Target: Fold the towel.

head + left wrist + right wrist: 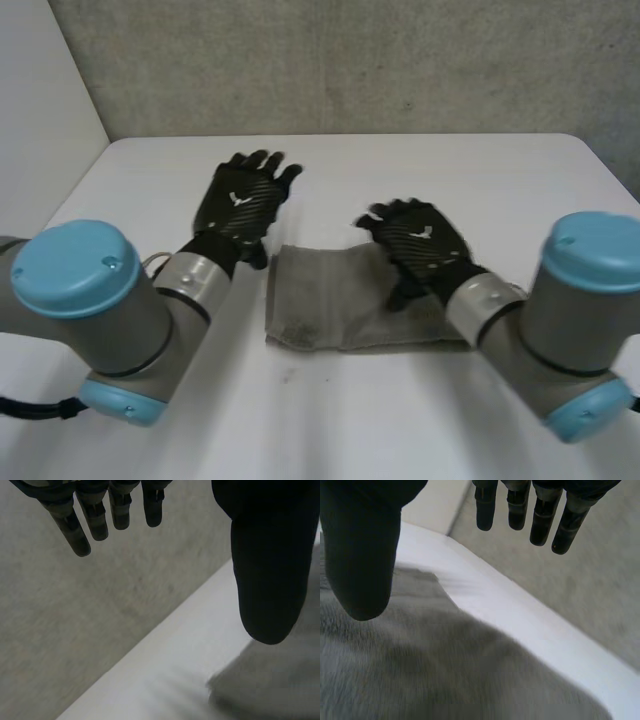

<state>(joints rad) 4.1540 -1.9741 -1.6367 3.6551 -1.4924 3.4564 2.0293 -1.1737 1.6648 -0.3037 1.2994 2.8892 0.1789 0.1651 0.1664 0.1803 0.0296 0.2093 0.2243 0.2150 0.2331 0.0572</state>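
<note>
A grey towel (335,298) lies folded flat on the white table (400,170), between the two arms. My left hand (240,203) hovers open beside the towel's left edge, its fingers (95,520) straight and its thumb (270,580) apart from them, holding nothing. My right hand (418,242) hangs open above the towel's right part. In the right wrist view the towel (445,665) spreads under the palm, and the straight fingers (540,515) and the thumb (362,555) grip nothing. A corner of the towel (280,680) shows beneath the left thumb.
A grey wall (350,60) rises behind the table's far edge, and a pale wall (40,110) stands at the left. Bare tabletop (330,420) lies in front of the towel and beyond it.
</note>
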